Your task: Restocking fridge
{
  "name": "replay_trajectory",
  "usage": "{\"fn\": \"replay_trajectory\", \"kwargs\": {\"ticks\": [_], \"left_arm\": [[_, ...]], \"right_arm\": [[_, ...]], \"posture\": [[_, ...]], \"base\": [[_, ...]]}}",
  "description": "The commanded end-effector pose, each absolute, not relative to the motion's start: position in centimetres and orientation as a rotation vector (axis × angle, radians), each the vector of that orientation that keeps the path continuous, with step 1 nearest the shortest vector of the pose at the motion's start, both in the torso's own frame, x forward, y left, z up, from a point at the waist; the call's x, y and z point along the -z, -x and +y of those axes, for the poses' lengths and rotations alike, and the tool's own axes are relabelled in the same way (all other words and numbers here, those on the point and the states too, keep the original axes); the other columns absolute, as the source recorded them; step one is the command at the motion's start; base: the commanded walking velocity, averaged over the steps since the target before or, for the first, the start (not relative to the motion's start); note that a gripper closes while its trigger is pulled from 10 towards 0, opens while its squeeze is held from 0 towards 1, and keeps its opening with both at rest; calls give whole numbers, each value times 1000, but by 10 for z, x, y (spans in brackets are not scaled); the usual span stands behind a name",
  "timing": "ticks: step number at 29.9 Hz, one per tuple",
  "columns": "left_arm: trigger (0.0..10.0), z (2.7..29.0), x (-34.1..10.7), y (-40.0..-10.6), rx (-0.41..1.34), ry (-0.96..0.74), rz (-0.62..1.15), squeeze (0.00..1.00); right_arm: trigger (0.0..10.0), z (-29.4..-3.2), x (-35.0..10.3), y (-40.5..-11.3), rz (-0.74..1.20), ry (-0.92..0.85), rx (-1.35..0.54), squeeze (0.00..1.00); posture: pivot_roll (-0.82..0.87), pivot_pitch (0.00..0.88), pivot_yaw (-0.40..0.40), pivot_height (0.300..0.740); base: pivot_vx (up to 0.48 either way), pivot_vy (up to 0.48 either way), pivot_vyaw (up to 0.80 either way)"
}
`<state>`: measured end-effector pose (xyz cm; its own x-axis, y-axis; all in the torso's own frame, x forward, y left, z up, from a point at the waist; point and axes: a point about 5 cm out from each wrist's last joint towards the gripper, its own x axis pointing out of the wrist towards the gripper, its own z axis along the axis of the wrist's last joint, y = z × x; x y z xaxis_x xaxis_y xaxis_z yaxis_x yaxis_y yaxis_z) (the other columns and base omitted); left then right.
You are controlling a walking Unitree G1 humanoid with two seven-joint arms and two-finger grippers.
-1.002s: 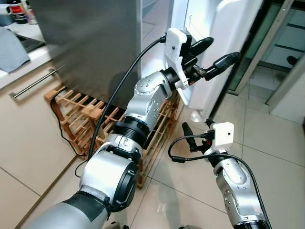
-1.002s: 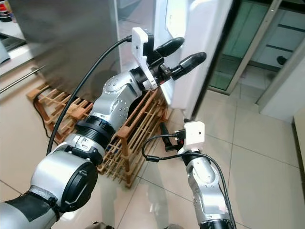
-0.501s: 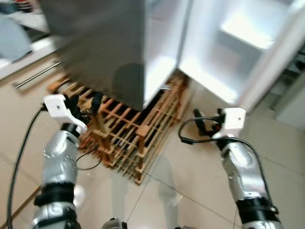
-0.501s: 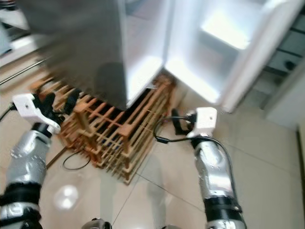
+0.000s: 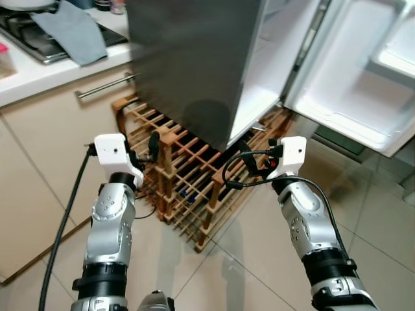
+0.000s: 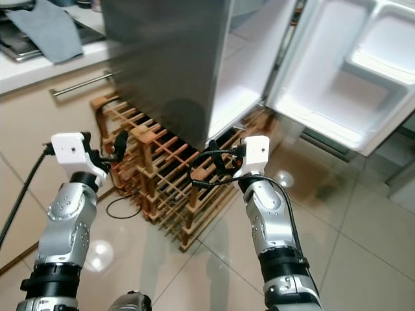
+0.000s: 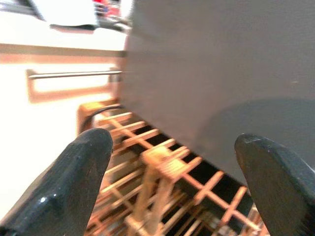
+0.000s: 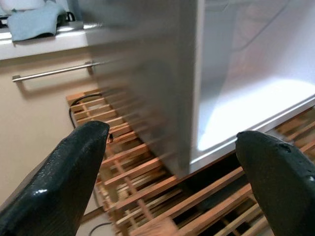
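The grey fridge (image 5: 194, 65) stands ahead with its white door (image 5: 363, 91) swung open to the right, showing the inner door shelves. My left gripper (image 5: 148, 155) is held low in front of the wooden wine rack (image 5: 188, 188), open, with nothing between its fingers (image 7: 83, 172). My right gripper (image 5: 251, 162) hovers just under the fridge's open front corner, also open, its fingers (image 8: 69, 182) wide apart and holding nothing. Both wrist views look at the rack and the fridge's lower edge.
A counter with a hob and a grey cloth (image 5: 71, 29) runs along the left, above a cabinet with a metal handle (image 5: 107, 85). A black cable (image 5: 146, 210) lies on the floor by the rack. Tiled floor (image 5: 363, 220) spreads out to the right.
My left arm came down from the fridge door's edge to a low position by the wine rack. The door now stands wider open. The camera has shifted and the right arm sits higher in view.
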<state>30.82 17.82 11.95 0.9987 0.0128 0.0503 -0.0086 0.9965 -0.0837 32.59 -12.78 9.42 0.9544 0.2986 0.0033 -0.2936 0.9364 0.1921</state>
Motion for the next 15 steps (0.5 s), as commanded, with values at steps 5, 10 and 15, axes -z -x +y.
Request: {"fn": "replay_trajectory", "kwargs": {"ticks": [5,10,15], "left_arm": [[10000,163,-134,-321,19,84,-79,0],[10000,166,-131,-319,-1,116,-76,0],[10000,175,-132,-320,-51,146,-95,0]], "right_arm": [[10000,-133,-102,-336,-9,-202,-267,0],[10000,-133,-104,-337,-16,-192,-275,0],[10000,-129,-101,-336,2,-145,-328,0]], "posture": [[98,0,-68,740],[83,0,-88,740],[97,0,-135,740]], "base": [[0,0,436],[0,0,435],[0,274,350]]}}
